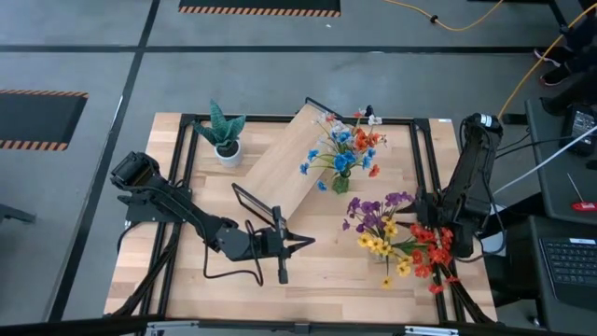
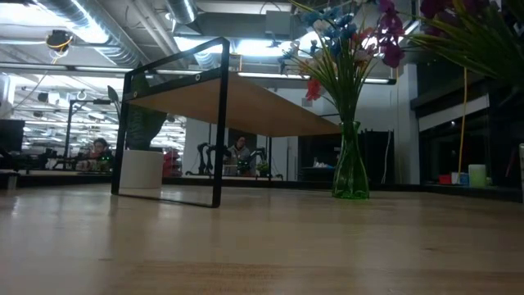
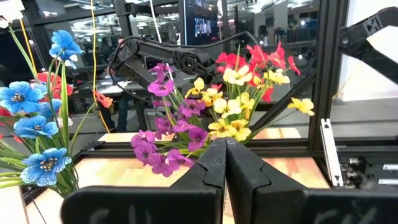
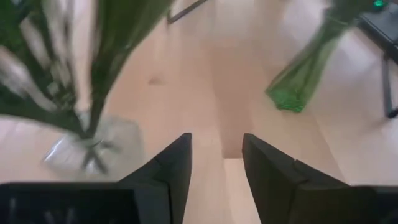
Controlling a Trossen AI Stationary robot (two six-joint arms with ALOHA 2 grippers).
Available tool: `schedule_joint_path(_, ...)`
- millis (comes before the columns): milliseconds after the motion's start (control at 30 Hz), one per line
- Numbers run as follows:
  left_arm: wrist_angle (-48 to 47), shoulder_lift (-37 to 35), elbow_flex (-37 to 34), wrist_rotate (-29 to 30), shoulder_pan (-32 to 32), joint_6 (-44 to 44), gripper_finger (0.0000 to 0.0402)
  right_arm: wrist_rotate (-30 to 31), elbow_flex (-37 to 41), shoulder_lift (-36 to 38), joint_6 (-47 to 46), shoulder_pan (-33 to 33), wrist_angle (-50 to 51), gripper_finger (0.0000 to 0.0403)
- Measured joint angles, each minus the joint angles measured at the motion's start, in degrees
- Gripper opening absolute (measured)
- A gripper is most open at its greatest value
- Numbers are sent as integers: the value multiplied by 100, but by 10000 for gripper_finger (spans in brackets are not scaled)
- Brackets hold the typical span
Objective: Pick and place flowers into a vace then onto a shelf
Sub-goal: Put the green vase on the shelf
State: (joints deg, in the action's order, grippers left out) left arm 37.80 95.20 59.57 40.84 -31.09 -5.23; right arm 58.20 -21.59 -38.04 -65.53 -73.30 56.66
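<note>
green vase (image 1: 342,180) of flowers (image 1: 347,147) stands by the shelf (image 1: 291,161); left jaws pressed together, right jaws spread, empty; toppling is risked if brushed.

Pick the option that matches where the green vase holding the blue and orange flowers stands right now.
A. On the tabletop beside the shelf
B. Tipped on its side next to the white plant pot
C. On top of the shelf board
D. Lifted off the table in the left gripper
A: in the low view the green vase stands upright on the tabletop, beside the shelf rather than on its board, with no gripper on it.
</note>
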Motion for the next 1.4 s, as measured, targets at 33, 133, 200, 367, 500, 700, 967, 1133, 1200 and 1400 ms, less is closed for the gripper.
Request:
schedule_joint_path(33, -41, 0, 0, 0, 0, 2, 3, 83, 24, 0, -194, 1, 41, 145)
schedule_joint_path(133, -149, 0, 0, 2, 0, 4, 5, 314, 92, 7, -634, 0, 32, 145)
schedule_joint_path(200, -205, 0, 0, 2, 0, 4, 5, 479, 149, 7, -816, 5, 37, 145)
schedule_joint_path(367, -205, 4, 0, 2, 1, 2, 1, 503, 199, 6, -910, 225, 18, 145)
schedule_joint_path(500, -205, 4, 0, 2, 2, 2, 5, 478, 199, 8, -904, 604, 20, 145)
schedule_joint_path(700, -205, 4, 0, 3, 9, -16, 7, 158, 199, 155, -744, 1264, -7, 145)
schedule_joint_path(967, -204, 4, 0, 4, 9, -363, 1, -486, 202, 440, 803, 2109, -1109, 145)
schedule_joint_path(1133, -205, 4, 0, 4, 9, -360, 5, -855, 202, 738, 1669, 2877, -1455, 145)
schedule_joint_path(1200, -205, 4, 0, 4, 9, -356, 7, -1057, 202, 926, 1936, 3170, -1548, 145)
schedule_joint_path(1400, -203, 4, 0, 4, 9, -427, 4, -1938, 202, 1285, 3326, 3902, -2611, 145)
